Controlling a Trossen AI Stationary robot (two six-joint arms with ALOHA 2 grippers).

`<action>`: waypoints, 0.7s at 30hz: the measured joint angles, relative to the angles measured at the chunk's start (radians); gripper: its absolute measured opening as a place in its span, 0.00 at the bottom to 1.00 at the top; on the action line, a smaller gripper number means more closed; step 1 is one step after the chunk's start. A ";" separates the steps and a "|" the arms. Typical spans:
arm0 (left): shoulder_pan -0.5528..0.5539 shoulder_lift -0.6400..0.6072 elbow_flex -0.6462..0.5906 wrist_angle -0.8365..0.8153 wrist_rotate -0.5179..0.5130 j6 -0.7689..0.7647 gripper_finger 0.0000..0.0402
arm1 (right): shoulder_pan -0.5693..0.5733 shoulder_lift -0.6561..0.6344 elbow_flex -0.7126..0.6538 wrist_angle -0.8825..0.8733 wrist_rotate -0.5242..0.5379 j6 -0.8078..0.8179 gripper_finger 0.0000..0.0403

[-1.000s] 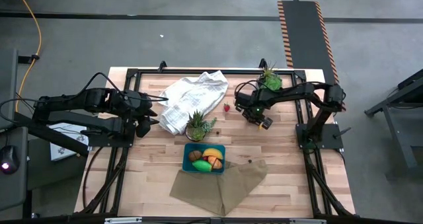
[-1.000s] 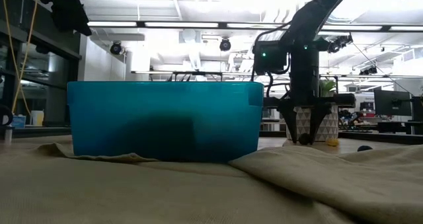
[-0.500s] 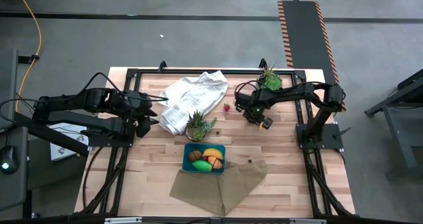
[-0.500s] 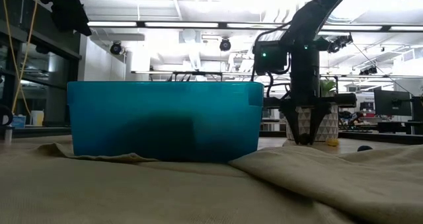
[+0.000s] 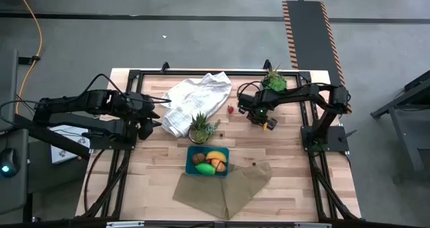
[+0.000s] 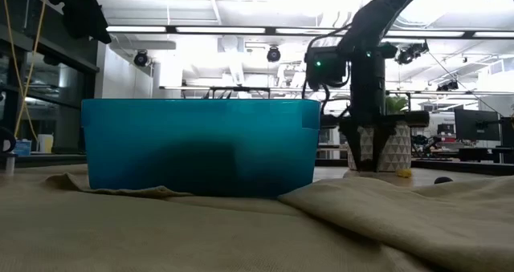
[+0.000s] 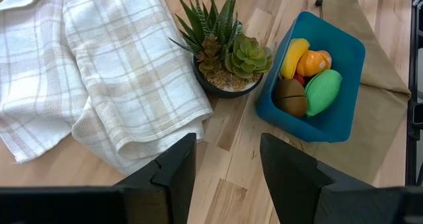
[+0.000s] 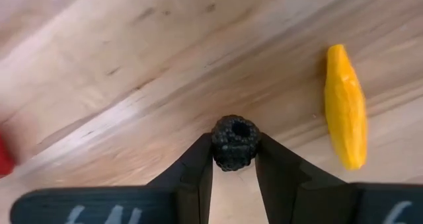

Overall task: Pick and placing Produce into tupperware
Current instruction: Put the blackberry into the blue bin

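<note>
**Right gripper pinched the blackberry at the far side**

Down at the worktop, the right gripper (image 8: 233,159) had its two fingers pressed on either side of a dark blackberry (image 8: 234,142), clamped on it with the berry sitting at the very tips. That low, straight-down pose made sense: such a tiny piece needs the tips level with the wood to catch it. Just beside it lay what looked like a baby carrot, not touched, and a sliver of red showed at the frame edge, probably the strawberry (image 5: 230,109) seen from above, too cut off to be sure.

From overhead, the right gripper (image 5: 259,114) worked near a potted plant (image 5: 274,80) at the back, well apart from the tupperware (image 5: 191,153), which sat on a tan cloth (image 5: 222,187) at the front, already holding a banana (image 7: 293,57), kiwi (image 7: 290,97), green pepper (image 7: 322,92) and an orange piece (image 7: 312,62).

The left gripper (image 7: 226,159) hung with fingers apart, empty, above a white towel (image 7: 86,72) and a second plant (image 7: 223,59), waiting.

The level camera saw only the tupperware's wall; its contents were hidden, and whether the berry had left the wood could not be told.
</note>
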 joint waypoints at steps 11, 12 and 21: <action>0.000 0.000 0.000 0.000 0.000 0.001 0.39 | 0.008 -0.001 0.140 -0.148 0.034 -0.101 0.20; 0.000 0.000 0.000 0.000 0.000 0.001 0.39 | 0.013 -0.001 0.154 -0.160 0.046 -0.102 0.20; 0.000 0.000 0.000 0.000 0.000 0.002 0.39 | 0.049 -0.001 0.301 -0.209 0.147 -0.112 0.20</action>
